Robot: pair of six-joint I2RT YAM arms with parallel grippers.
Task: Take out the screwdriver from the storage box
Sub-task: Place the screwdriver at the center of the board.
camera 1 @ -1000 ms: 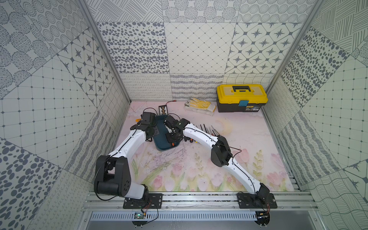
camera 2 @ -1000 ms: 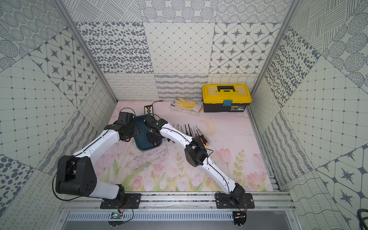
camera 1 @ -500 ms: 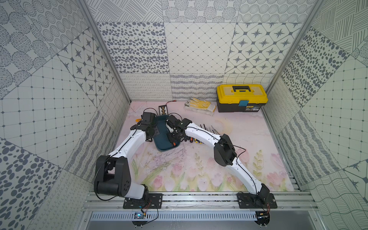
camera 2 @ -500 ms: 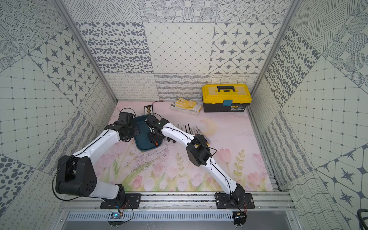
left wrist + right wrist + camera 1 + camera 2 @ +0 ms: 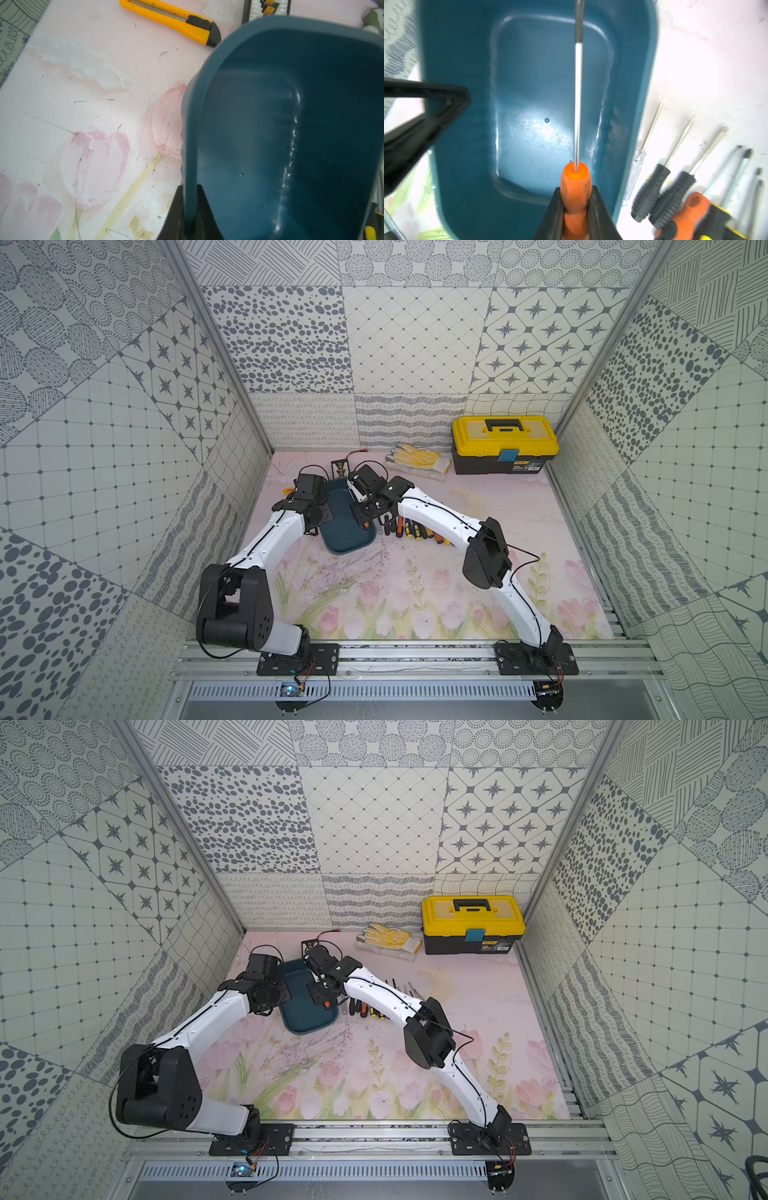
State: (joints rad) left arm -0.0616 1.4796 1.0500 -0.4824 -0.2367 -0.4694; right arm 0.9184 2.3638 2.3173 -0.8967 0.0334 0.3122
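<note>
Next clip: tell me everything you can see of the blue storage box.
The storage box is a shallow, lidless, dark teal tub of glossy plastic, rectangular with rounded corners. It rests on the flowered mat, a row of screwdrivers beside it. The left gripper is shut on the rim of one long side. The right gripper holds an orange-handled screwdriver over its inside; whether that touches the floor cannot be told. The floor shows only dark specks.
</note>
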